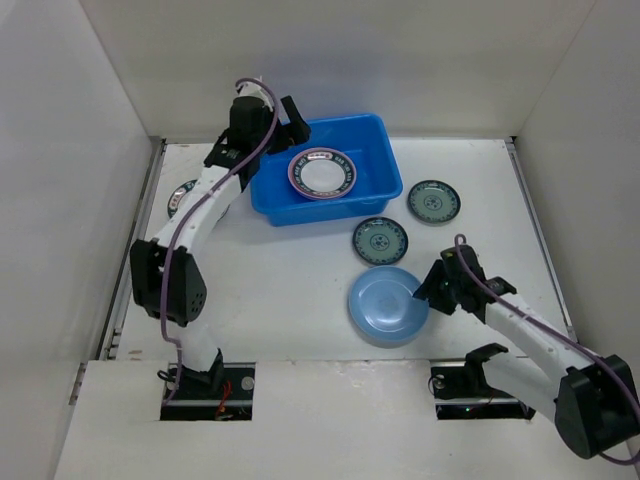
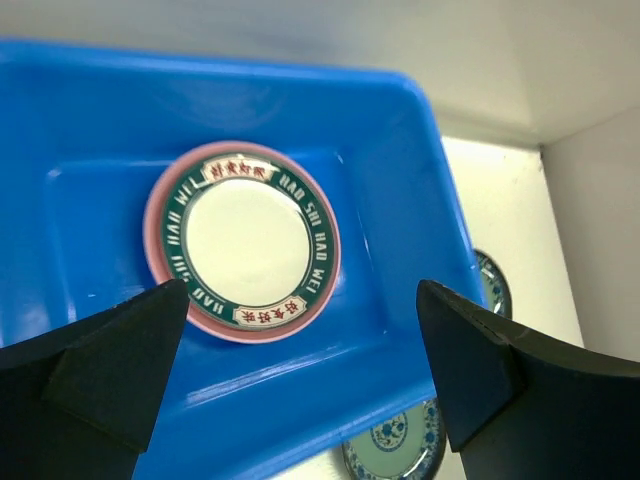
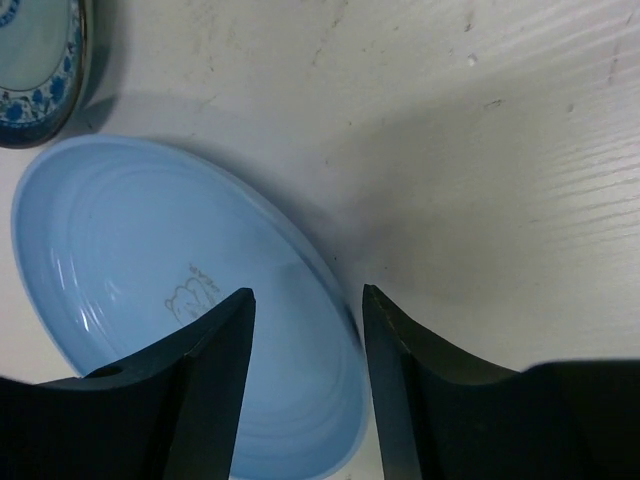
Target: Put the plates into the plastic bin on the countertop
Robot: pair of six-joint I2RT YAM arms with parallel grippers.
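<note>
The white bench (image 1: 300, 330) fills the floor of a white-walled enclosure. Toward its far side sits the bright blue plastic bin (image 1: 385, 170), seen close up by the left wrist camera (image 2: 100, 120). The left arm reaches to the bin's far-left corner, where the left gripper (image 1: 285, 115) hangs above the bin; its jaws stand wide apart with nothing between them (image 2: 300, 335).

The light blue plate (image 1: 385, 305) lies on the bench near the front, right of centre. The right gripper (image 1: 432, 290) is at its right edge, jaws apart and straddling the rim, one finger over the plate's inside and the other outside it (image 3: 308, 330); a gap shows, so the plate (image 3: 130, 260) is not clamped.

Inside the bin a white plate with a dark patterned rim (image 2: 248, 240) rests on a pink plate (image 2: 160, 285).

Two small teal patterned plates lie on the bench, one in front of the bin's right part, just beyond the light blue plate, the other (image 1: 434, 201) right of the bin. Another patterned plate (image 1: 182, 196) lies left of the bin, partly hidden by the left arm.
</note>
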